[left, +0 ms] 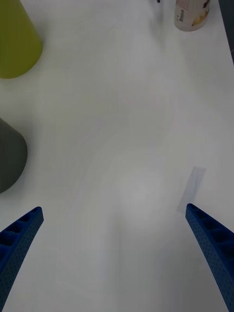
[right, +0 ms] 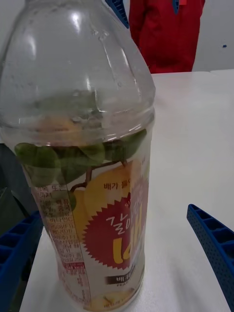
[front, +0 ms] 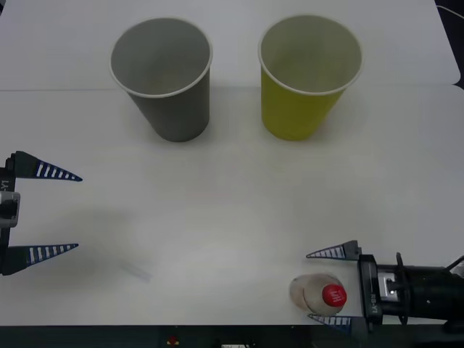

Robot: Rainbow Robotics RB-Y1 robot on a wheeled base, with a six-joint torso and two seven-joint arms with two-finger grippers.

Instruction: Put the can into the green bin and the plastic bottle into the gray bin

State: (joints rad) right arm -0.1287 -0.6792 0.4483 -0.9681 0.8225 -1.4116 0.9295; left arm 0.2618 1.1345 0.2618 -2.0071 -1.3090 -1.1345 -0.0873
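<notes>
While small clear plastic bottle with red cap (front: 319, 293) stands at desk (front: 232, 210) near edge, toward right corner, right pincer (front: 330, 286) spread, straddling it, not yet pinching. Close on labelled body, squarely; upright lift needed toward large gray paper cup (front: 163, 76) at far edge. Left pincer (front: 61, 212) spread, idle, left edge.

This looks like a robot test room or lab rather than a home. The plain white surface (front: 232, 210) carries a staged set — a gray bin (front: 165, 78) and a green bin (front: 308, 75), both paper cups, standing side by side, and one plastic bottle (front: 319, 293) near the front edge. A small strip of clear tape (left: 191, 188) lies stuck to the top. Behind, the right wrist view shows a pale bare wall and a person in red (right: 168, 34) standing by.
</notes>
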